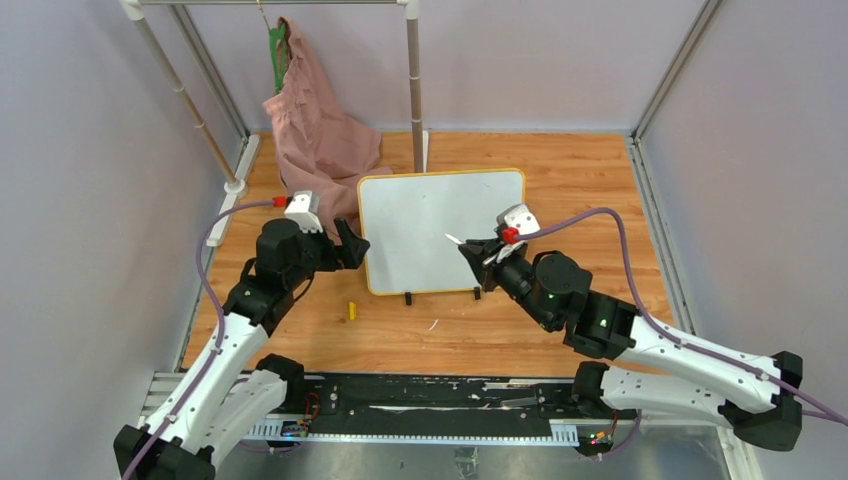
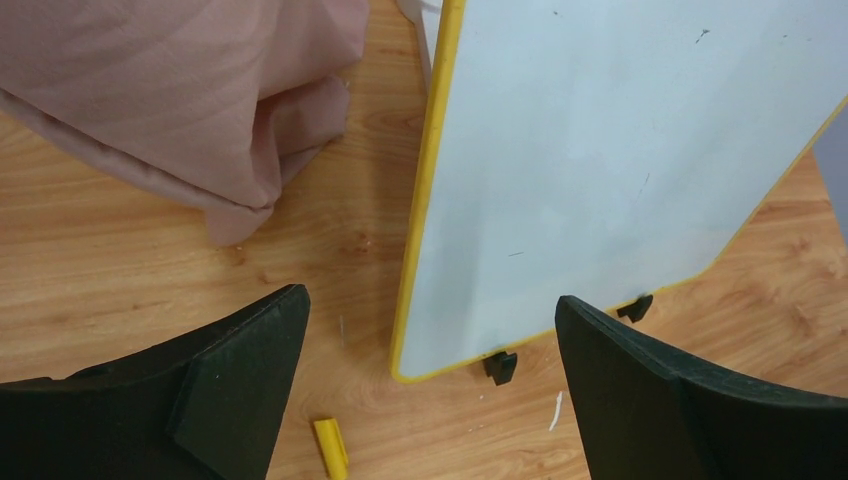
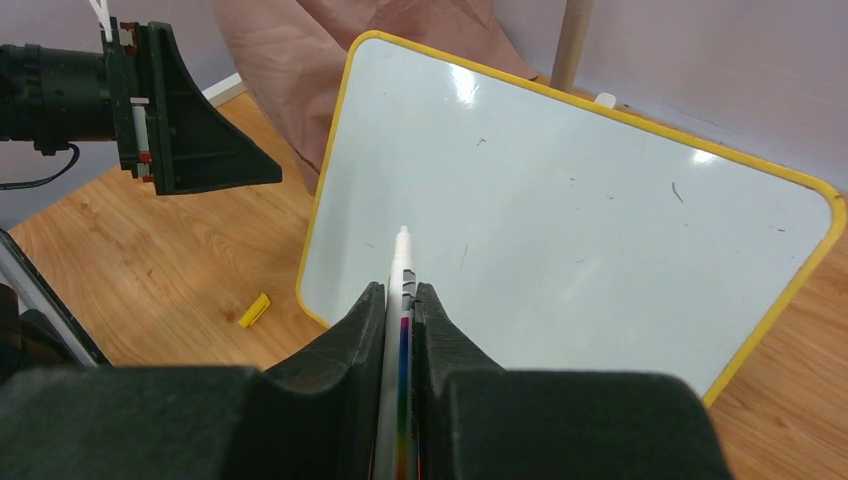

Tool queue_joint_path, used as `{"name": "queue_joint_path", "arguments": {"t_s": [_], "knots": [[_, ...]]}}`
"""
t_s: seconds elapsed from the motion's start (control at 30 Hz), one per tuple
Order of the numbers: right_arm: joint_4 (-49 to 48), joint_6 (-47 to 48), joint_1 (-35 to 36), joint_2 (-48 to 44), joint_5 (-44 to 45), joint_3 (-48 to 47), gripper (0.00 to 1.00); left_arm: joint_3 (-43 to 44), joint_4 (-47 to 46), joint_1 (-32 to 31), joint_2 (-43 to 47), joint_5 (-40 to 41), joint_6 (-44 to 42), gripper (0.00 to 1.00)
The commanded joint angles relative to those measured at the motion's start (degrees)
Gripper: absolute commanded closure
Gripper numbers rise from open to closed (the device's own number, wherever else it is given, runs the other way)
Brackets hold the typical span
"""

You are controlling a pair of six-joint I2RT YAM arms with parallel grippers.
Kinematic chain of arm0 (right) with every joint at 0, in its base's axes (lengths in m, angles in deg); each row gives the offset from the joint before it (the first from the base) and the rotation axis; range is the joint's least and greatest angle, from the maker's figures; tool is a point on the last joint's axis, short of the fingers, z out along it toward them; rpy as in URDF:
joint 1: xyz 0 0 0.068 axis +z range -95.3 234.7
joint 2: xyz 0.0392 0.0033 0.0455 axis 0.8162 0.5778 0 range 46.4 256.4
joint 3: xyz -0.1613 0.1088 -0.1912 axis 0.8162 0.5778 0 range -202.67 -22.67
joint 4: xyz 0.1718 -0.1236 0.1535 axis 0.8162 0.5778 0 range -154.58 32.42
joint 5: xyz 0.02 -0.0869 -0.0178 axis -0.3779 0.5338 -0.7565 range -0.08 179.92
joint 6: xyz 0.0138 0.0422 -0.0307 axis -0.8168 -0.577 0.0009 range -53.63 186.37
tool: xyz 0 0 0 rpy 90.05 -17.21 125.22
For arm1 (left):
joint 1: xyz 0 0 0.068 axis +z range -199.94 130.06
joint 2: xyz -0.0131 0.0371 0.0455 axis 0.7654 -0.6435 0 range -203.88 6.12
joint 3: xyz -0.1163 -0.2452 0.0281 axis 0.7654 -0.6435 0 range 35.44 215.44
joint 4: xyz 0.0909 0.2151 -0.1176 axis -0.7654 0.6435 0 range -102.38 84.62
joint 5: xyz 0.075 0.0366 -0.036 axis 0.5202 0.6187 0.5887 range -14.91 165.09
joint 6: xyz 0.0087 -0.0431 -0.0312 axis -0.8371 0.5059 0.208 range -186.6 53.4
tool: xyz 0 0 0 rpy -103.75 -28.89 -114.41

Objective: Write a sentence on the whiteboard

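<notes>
The whiteboard (image 1: 440, 230) leans back on two black feet at mid-table, its yellow frame (image 2: 425, 200) close to my left gripper. Its white face (image 3: 560, 220) carries only a few tiny dark specks; the sentence is not in view. My right gripper (image 3: 400, 290) is shut on a white marker (image 3: 403, 260) with a rainbow stripe, whose tip points at the middle of the board's face (image 1: 455, 239). Whether the tip touches the board I cannot tell. My left gripper (image 2: 430, 297) stands wide open in the air to the left of the board, touching nothing.
A yellow marker cap (image 1: 352, 310) lies on the wood in front of the board's left corner. A pink cloth (image 1: 320, 130) hangs from a rack and spills onto the table behind the left arm. A rack pole (image 1: 415, 80) stands behind the board.
</notes>
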Motion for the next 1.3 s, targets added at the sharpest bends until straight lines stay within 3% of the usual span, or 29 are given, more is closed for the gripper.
{"name": "queue_joint_path", "arguments": {"t_s": [0.0,0.27,0.47,0.63,1.03,1.27], "knots": [[-2.99,0.72,-0.47,3.56,-2.91,-0.07,1.00,-2.48,-6.30,1.26,0.55,-3.91,1.91,0.02],[-4.53,-3.46,-0.47,5.54,-4.62,-0.62,1.00,-7.76,-20.63,1.78,-5.02,-3.17,9.50,0.04],[-11.53,-1.80,-0.52,0.65,-6.15,4.93,1.00,-16.70,-40.13,1.87,-3.82,-2.14,12.28,0.03],[-6.98,-0.21,-0.49,-0.44,-6.03,3.47,1.00,-15.79,-40.81,2.25,-5.58,-7.82,12.23,0.02],[-7.62,-0.05,-0.52,-1.92,-8.44,5.13,1.00,-19.31,-49.62,4.79,-11.51,-14.00,19.51,0.03],[-10.72,2.65,-0.56,2.44,-3.96,4.15,1.00,-18.19,-50.21,6.26,-13.05,-15.99,22.31,0.06]]}}
